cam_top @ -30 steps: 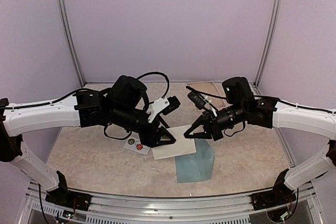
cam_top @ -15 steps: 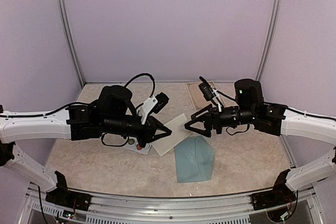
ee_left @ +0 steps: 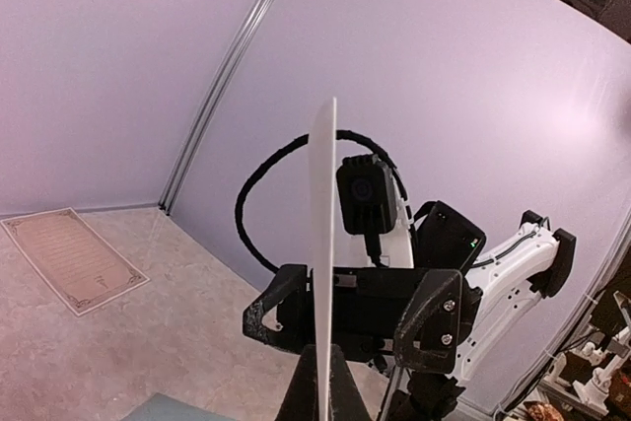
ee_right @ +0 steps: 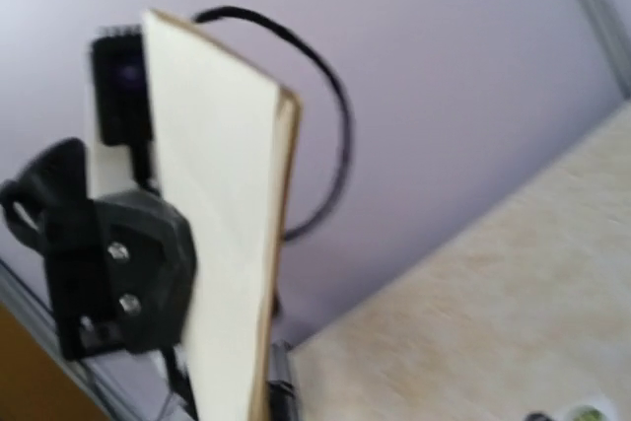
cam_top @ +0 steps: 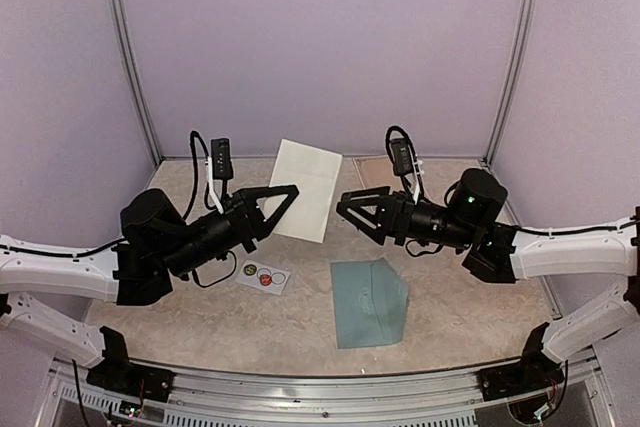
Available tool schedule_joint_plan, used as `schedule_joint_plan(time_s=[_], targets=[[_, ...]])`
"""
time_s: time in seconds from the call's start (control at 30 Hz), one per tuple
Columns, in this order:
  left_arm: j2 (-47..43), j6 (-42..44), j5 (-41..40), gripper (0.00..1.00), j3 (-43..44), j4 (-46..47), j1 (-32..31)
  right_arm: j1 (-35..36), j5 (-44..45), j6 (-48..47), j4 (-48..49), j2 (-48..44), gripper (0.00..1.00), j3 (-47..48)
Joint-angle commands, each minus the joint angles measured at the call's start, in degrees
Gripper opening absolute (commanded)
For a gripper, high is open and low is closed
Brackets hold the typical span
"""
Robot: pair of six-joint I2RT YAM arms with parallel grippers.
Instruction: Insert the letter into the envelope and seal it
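The white paper letter [cam_top: 307, 187] is held aloft, pinched in the closed left gripper [cam_top: 284, 199]. The right gripper [cam_top: 350, 213] is spread wide, empty. The flat teal paper envelope [cam_top: 370, 302] is seen lying near the table's [cam_top: 200, 317] front edge, not yet filled or sealed.

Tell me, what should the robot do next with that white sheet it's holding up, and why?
Probably grasp the letter's right edge with the right gripper too: the left gripper pinches it in the air, the envelope lies flat, and the right gripper is open.
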Motion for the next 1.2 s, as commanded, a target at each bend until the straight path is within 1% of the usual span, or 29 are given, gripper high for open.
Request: schedule_joint_plan(time_s=[0.0, 0.07, 0.17, 0.23, 0.27, 0.33, 0.37, 0.4, 0.43, 0.5, 0.53, 0.57, 0.63, 0.7, 0.73, 0.8, 0.87, 1.0, 1.1, 1.17], targets=[[0.9, -3.9, -0.7, 0.0, -1.5, 9.5, -0.8, 1.8, -1.7, 4.3, 6.4, 5.9, 0.84, 7.3], [1.2, -4.1, -0.2, 0.0, -2.0, 11.6, -1.2, 1.9, -3.1, 5.9, 6.8, 8.5, 0.81, 9.2], [1.6, -4.6, -0.2, 0.0, -2.0, 12.2, -1.4, 2.2, -6.6, 8.1, 11.7, 11.4, 0.67, 10.6], [2.1, -4.9, -0.1, 0.0, -2.1, 12.1, -1.4, 2.6, -7.8, 8.6, 13.7, 12.4, 0.55, 11.6], [2.4, -5.1, -0.2, 0.0, -2.1, 12.0, -1.4, 2.8, -8.4, 8.7, 14.0, 12.7, 0.44, 12.1], [2.8, -5.3, -0.4, 0.0, -2.1, 11.6, -1.4, 3.0, -8.8, 8.7, 14.6, 12.9, 0.16, 12.4], [3.1, -5.4, -0.5, 0.0, -1.9, 11.1, -1.4, 3.0, -8.8, 8.6, 14.6, 12.5, 0.06, 12.2], [3.3, -5.4, -0.7, 0.01, -1.7, 10.1, -1.3, 3.0, -8.4, 8.3, 14.3, 12.0, 0.0, 11.7], [3.4, -5.3, -1.2, 0.11, -1.3, 8.5, -1.3, 2.9, -7.5, 7.3, 13.1, 11.1, 0.0, 11.2], [3.5, -4.9, -3.5, 0.48, -0.5, 3.8, -1.3, 2.5, -4.6, 4.4, 6.9, 8.5, 0.0, 10.4], [3.3, -5.1, -5.3, 0.6, -0.3, 1.3, -1.4, 2.2, -2.3, 2.9, 1.8, 6.8, 0.0, 10.0], [3.1, -5.5, -7.0, 0.67, -0.1, -1.6, -1.2, 1.8, 0.3, 1.3, -3.7, 5.1, 0.0, 9.6], [3.0, -6.7, -8.9, 0.76, 0.8, -8.1, -0.7, 0.2, 4.6, -0.6, -15.0, 1.8, 0.0, 8.9], [4.6, -9.3, -9.3, 0.79, 2.6, -15.5, 0.4, -2.6, 7.2, -0.5, -26.2, -1.0, 0.0, 7.7], [5.5, -10.7, -8.1, 0.79, 3.6, -19.1, 0.9, -4.4, 7.7, -0.3, -31.0, -2.1, 0.0, 6.9], [8.6, -13.7, -5.3, 0.8, 4.7, -22.4, 1.7, -8.1, 7.5, -0.1, -40.9, -4.0, 0.0, 4.9], [11.6, -16.8, -1.8, 0.8, 5.9, -24.7, 2.4, -11.4, 6.7, -0.1, -47.6, -5.4, 0.0, 2.9], [19.4, -20.4, 5.7, 0.77, 8.9, -28.0, 2.9, -14.2, 4.1, -1.0, -56.6, -5.6, 0.0, -0.1], [24.2, -21.8, 9.8, 0.74, 11.0, -29.4, 2.8, -14.7, 2.3, -1.2, -60.4, -4.2, 0.0, -1.2], [26.4, -22.7, 12.0, 0.7, 12.1, -30.1, 2.7, -14.9, 1.6, -1.4, -61.9, -3.2, 0.0, -1.8]])
